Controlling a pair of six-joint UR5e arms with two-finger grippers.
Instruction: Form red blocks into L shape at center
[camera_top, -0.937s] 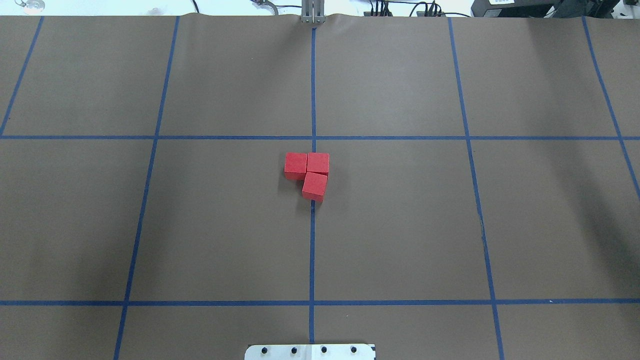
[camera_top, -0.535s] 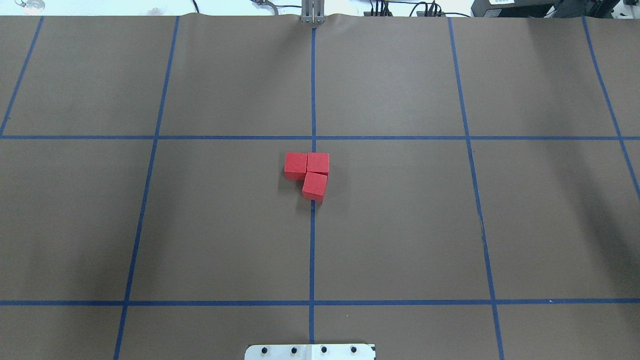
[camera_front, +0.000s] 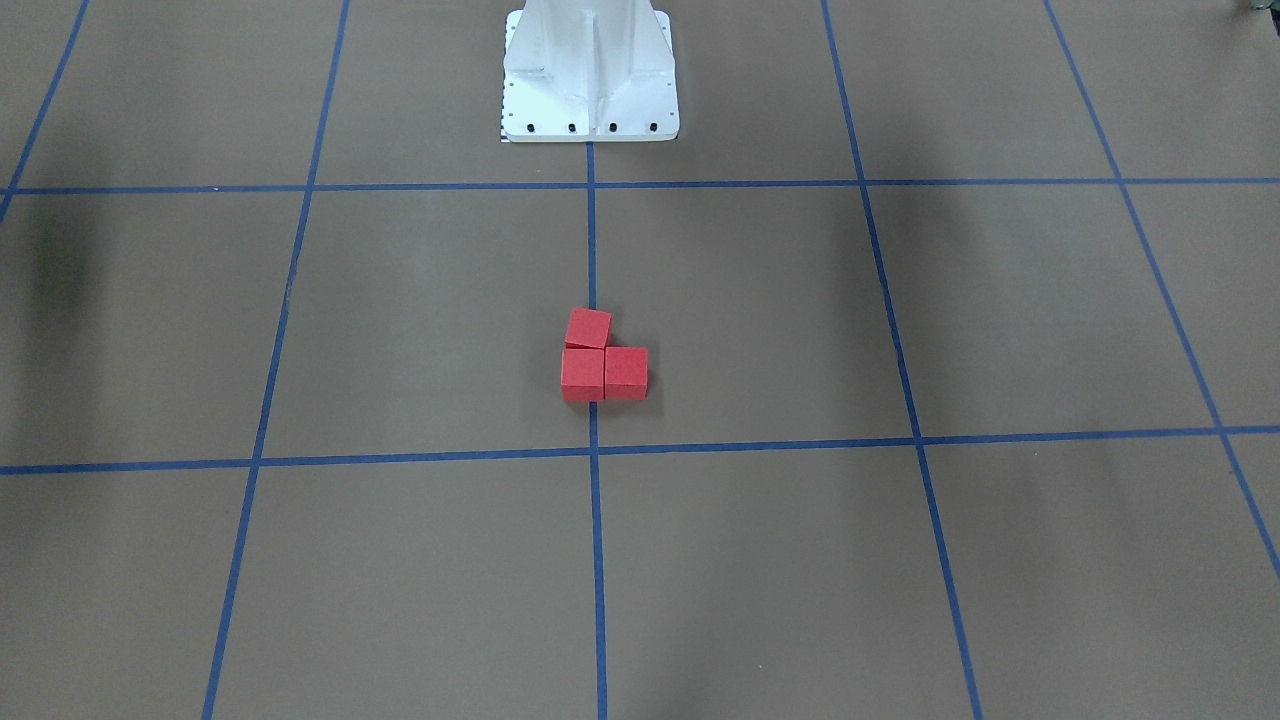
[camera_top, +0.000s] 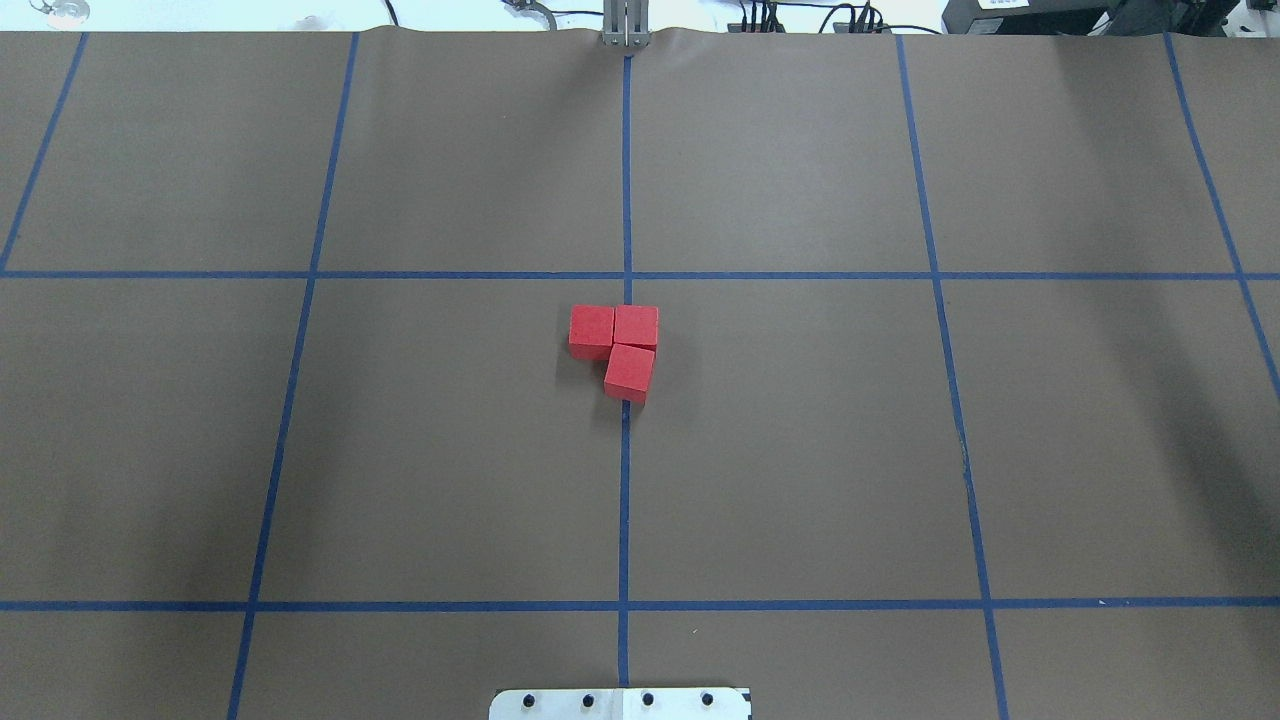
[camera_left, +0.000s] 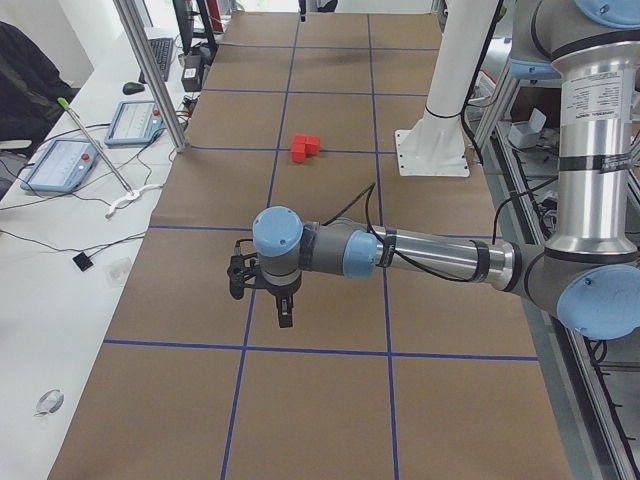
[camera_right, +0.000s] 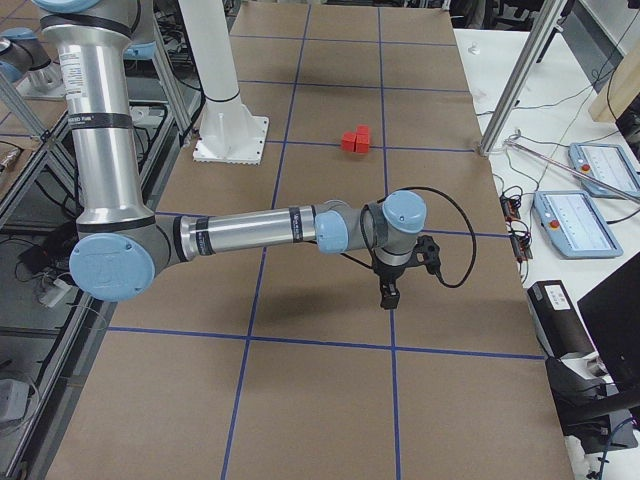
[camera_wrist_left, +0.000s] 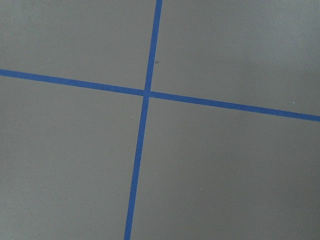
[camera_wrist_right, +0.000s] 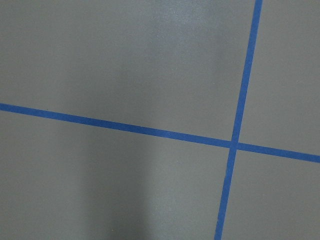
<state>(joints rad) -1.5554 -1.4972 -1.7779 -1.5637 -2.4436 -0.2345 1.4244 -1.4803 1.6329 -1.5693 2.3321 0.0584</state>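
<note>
Black against brown paper (camera_left: 330, 400): left gripper (camera_left: 284, 318), fingers pointing down, hanging above the sheet near a crossing of blue tape (camera_wrist_left: 146, 93). Seen only from the side, so impossible to tell whether parted or closed. Likewise right gripper (camera_right: 386, 298): black, pointing down over the paper beside a tape line, side view only, parted or closed not to be told. Behind each, a blue-capped wrist, then a silver forearm stretched level over the table, then an upright silver link at the robot's side. Under both wrist cameras, only bare paper and one tape crossing. Well apart from both grippers, at the center (camera_top: 625, 430), three red blocks (camera_top: 636, 326) resting on the paper, touched by neither arm. Two side by side and touching in a row; in the overhead view, the right one of that pair sitting on the middle tape line. Third block touching that same one on the side nearer the white base (camera_top: 620, 703), turned slightly out of square. Together an L, lying between two cross lines and closer to the far one from the base. In the front-facing view, the same L: pair nearest the camera, lone block toward the base. Beyond the paper's edge in the side views, a white bench with tablets (camera_left: 60, 165) and cables.
</note>
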